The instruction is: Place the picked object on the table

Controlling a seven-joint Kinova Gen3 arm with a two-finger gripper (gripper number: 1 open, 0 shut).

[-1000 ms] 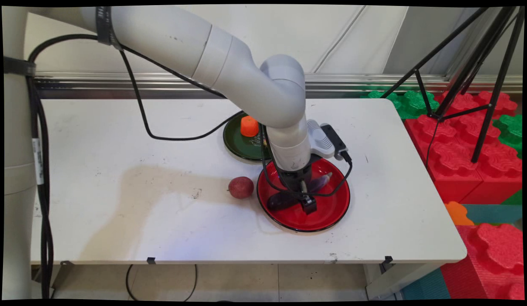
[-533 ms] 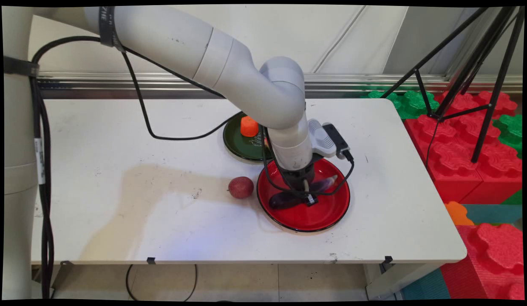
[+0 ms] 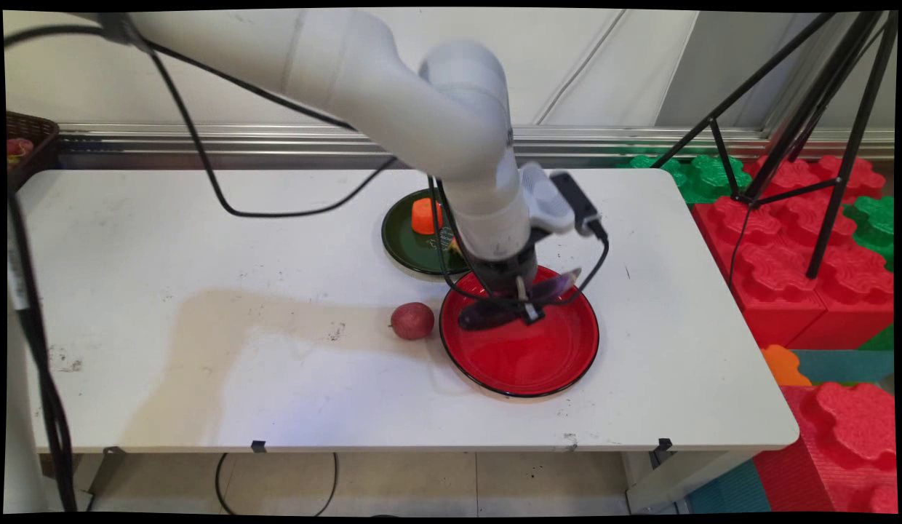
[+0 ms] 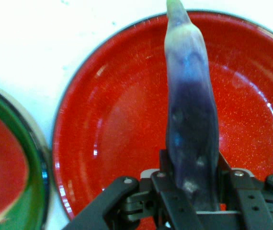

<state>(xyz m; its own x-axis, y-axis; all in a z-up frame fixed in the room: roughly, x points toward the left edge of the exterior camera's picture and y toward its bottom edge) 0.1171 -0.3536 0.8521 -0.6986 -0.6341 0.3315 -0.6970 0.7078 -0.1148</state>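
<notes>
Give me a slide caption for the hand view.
Gripper shut on a purple eggplant, held above a red plate.

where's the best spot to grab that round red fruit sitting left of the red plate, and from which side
Take the red fruit across its widest middle, coming straight down from above. It is roundish and sits alone on the table, with the red plate close on its right, so set the fingers front-to-back. The gripper is currently shut on the eggplant.

Red plate near half is bare, open from above. Red fruit sits just beside its left rim. Green plate with orange piece crowds the far-left side, rims near or touching, can't tell. Hanging cables loop around the wrist. Surface left and front is open.
</notes>
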